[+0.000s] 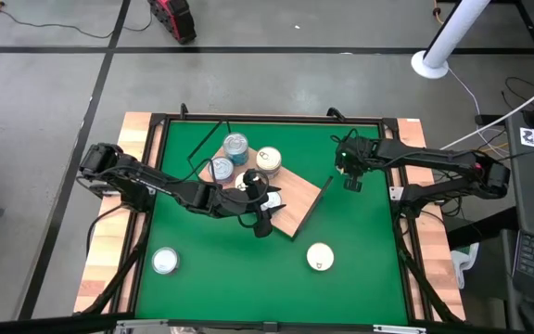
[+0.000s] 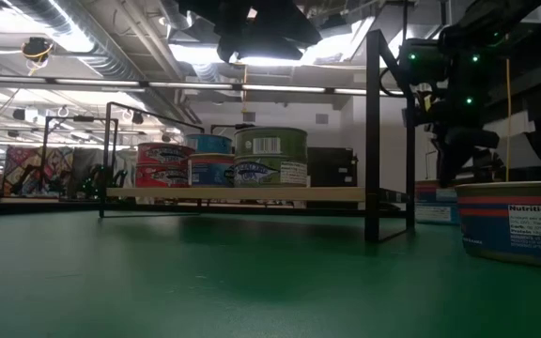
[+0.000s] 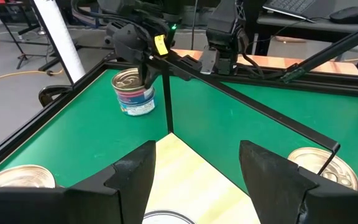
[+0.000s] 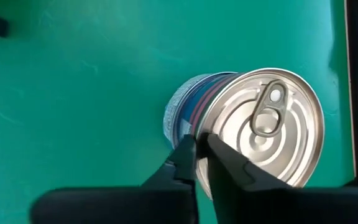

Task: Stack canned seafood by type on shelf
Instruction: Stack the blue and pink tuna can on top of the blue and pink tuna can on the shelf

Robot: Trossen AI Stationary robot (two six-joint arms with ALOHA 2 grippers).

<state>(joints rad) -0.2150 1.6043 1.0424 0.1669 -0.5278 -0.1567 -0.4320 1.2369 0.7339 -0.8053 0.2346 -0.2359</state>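
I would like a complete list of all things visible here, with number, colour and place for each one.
tins on the shelf: at least four tops from above, silver or cream lids, board's far end
tins on the mat: three; silver lid front left, cream lid front right, blue-red label under the right gripper
shelf: one, light-brown board, mid-table
mat: one, green
left gripper: open, over the shelf
right gripper: shut, at that tin's rim
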